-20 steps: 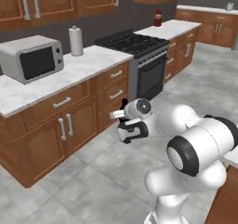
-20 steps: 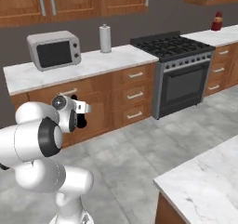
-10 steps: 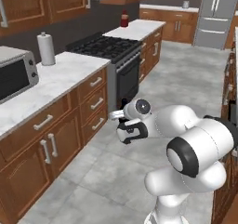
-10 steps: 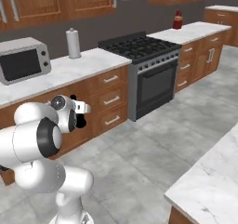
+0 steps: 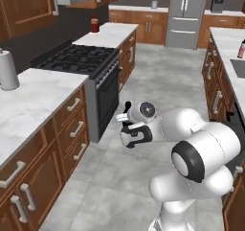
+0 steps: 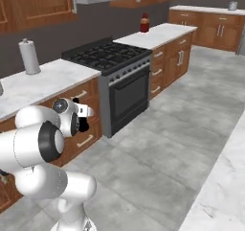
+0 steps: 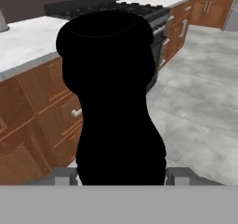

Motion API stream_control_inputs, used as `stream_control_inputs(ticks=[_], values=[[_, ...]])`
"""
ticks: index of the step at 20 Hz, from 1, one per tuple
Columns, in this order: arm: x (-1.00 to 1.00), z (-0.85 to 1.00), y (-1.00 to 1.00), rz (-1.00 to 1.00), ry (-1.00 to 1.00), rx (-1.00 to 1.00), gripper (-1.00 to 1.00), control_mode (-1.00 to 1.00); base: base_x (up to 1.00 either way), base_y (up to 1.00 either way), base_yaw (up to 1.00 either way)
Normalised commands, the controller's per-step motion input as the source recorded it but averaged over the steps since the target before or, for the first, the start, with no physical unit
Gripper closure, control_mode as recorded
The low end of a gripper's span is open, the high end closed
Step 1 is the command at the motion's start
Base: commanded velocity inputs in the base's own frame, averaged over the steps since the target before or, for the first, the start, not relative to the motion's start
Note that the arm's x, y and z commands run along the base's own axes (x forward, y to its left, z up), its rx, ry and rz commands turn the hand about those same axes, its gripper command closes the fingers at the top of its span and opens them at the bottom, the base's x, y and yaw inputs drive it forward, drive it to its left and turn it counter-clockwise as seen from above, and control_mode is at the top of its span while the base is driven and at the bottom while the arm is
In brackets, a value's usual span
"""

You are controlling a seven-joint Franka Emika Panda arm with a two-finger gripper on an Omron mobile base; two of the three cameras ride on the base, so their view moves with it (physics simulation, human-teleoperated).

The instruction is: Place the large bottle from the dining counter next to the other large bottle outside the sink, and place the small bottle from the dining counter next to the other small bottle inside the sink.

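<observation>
Looking from the left base view, we see one black contoured bottle (image 5: pixel 135 135) clamped in our tool (image 5: pixel 133 134) above the grey floor (image 5: pixel 143 177), beside one stove (image 5: pixel 83 64). From the right base view, one red bottle (image 6: pixel 144 23) stands on the far desk (image 6: pixel 158 33). In the hand view, the black bottle's wide dark body sits between two fingertips (image 7: pixel 179 175).
</observation>
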Motion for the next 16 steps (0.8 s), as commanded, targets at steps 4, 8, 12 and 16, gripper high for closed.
stream_control_inputs(ticks=[4, 8, 12, 16], values=[[0.0, 0.0, 0.0, 0.0, 0.0, 0.0, 1.0, 1.0, 0.92, 0.02, -0.39], [0.0, 0.0, 0.0, 0.0, 0.0, 0.0, 1.0, 1.0, 0.92, 0.0, -0.42], [0.0, 0.0, 0.0, 0.0, 0.0, 0.0, 1.0, 1.0, 0.88, 0.0, -0.44], [0.0, 0.0, 0.0, 0.0, 0.0, 0.0, 1.0, 1.0, 1.0, 0.11, -0.45]])
